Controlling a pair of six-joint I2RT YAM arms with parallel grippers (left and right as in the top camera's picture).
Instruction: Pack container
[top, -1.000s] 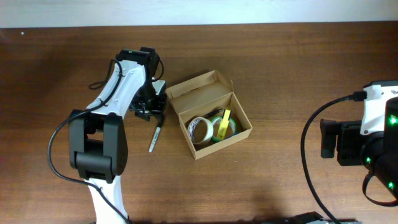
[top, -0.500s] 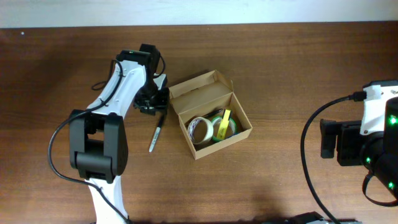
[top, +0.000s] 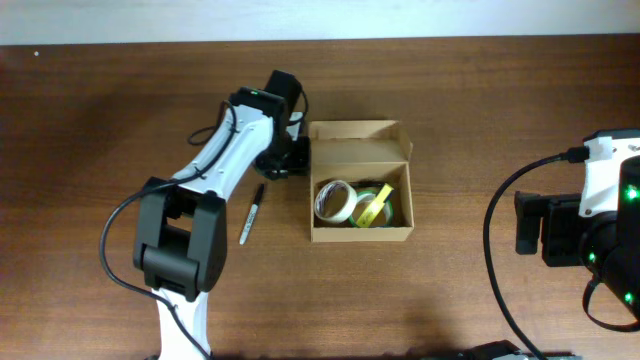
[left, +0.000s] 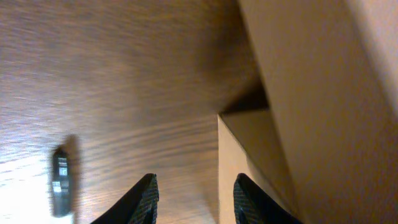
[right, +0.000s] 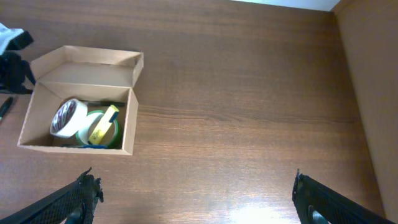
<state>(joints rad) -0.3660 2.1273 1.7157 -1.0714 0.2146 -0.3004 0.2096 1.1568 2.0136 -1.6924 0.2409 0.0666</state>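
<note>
Two rolls of tape (top: 333, 200) sit in the small tan cardboard box (top: 360, 237) mid-table, flap lid up, and the slim black pen (top: 250, 214) lies just left of it. The left gripper (top: 293, 160) has its jaws part-open beside the box's left wall and the right gripper (right: 193, 186) gapes empty. I'd pinch the pen mid-barrel and lay it in lengthwise.

Tan cardboard container (top: 360, 236), flap lid open

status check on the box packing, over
Left gripper part open at the container's left wall. Right gripper wide open, empty, off to the side. Lid open, tape rolls inside; pen on table beside it.
</note>
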